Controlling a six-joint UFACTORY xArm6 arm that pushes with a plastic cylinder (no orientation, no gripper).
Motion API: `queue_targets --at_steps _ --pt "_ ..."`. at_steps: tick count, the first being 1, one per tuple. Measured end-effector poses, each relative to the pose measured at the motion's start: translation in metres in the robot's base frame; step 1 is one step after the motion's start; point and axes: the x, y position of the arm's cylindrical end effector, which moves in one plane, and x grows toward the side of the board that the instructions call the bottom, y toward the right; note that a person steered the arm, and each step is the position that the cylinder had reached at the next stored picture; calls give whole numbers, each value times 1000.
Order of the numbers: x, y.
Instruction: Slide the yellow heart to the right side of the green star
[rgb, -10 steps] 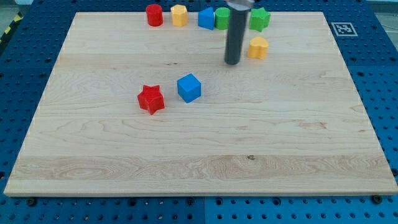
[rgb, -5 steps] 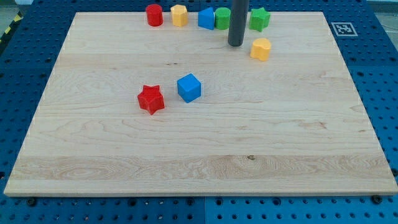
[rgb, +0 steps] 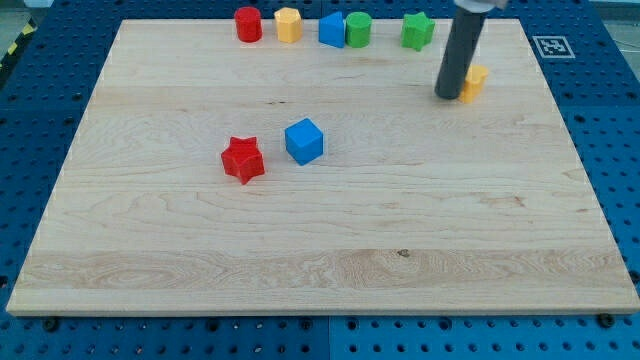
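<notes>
Bright, even, sharp; faint shadows.

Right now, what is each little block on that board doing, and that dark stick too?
my tip: down on the board, against the yellow heart's left side
yellow heart: partly hidden by the rod, below-right of the green star
green star: resting free at the top edge
red star: resting beside the blue cube
</notes>
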Motion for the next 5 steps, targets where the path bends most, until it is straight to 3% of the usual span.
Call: queue_targets --at_steps 1,2,3,5 --pt "5 1" --pt "36 3" --pt "20 18" --pt "-67 21"
